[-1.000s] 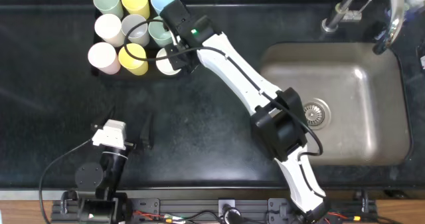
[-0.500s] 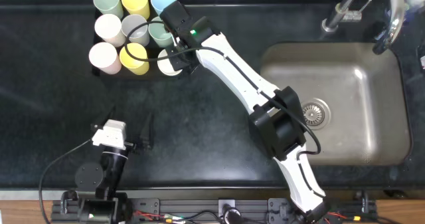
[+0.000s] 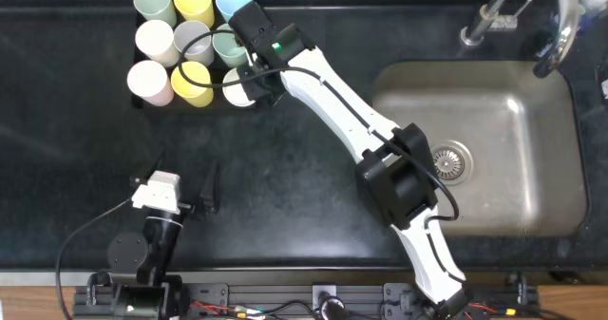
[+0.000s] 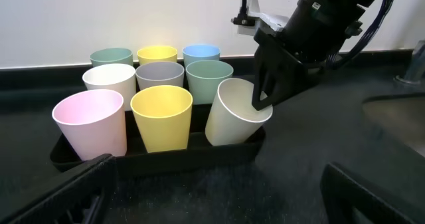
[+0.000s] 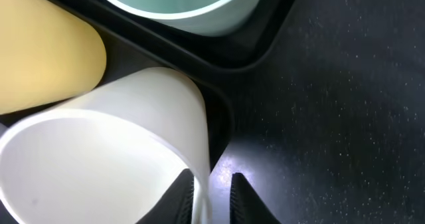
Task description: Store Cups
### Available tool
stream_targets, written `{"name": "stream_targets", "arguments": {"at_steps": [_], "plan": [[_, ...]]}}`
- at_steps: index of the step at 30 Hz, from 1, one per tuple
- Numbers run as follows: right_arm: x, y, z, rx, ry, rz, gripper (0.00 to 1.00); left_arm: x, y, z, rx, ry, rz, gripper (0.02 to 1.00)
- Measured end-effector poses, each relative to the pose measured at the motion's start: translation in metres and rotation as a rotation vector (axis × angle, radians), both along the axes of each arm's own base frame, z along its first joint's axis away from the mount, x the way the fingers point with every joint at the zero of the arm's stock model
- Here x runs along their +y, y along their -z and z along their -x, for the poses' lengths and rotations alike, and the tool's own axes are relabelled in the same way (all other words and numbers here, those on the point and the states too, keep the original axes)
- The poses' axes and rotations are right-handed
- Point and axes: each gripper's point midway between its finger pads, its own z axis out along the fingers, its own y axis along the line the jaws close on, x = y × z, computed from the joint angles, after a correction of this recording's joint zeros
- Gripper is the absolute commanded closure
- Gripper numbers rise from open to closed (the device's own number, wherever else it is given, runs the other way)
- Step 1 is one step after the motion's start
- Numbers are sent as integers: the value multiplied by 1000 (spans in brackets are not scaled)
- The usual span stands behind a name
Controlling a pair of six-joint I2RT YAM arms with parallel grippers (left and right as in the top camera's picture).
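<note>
A black tray at the back left of the counter holds several upright cups: pink, yellow, white, grey, green and blue. A cream cup leans tilted at the tray's front right corner. My right gripper is opening at that cup's rim, one finger inside and one outside, as the right wrist view shows. My left gripper is held open and empty above the near counter, well short of the tray.
A steel sink with a faucet fills the right side. Dark counter lies between the tray and the arm bases. A wall backs the tray.
</note>
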Motion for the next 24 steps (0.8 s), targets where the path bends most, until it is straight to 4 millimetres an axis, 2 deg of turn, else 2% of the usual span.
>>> {"name": "stream_targets", "arguments": {"at_steps": [3,8,10,12,14,16,18,21,24], "plan": [[0,0,0,0,1,-2,652,0,0,0,0,0,0,18],[1,-2,-1,-10,-14,-4,421,0,0,0,0,0,0,20],[1,-8,0,-20,-26,-6,362,0,0,0,0,0,0,18],[1,-22,0,-44,-38,-19,305,0,0,0,0,0,0,18],[-2,-49,0,-84,-44,-44,272,0,0,0,0,0,0,18],[-9,-86,1,-140,-41,-82,248,0,0,0,0,0,0,20],[-25,-130,3,-202,-26,-126,218,0,0,0,0,0,0,20],[-70,-198,6,-303,30,-174,159,0,0,0,0,0,0,18],[-123,-244,11,-380,92,-176,62,0,0,0,0,0,0,18]]}}
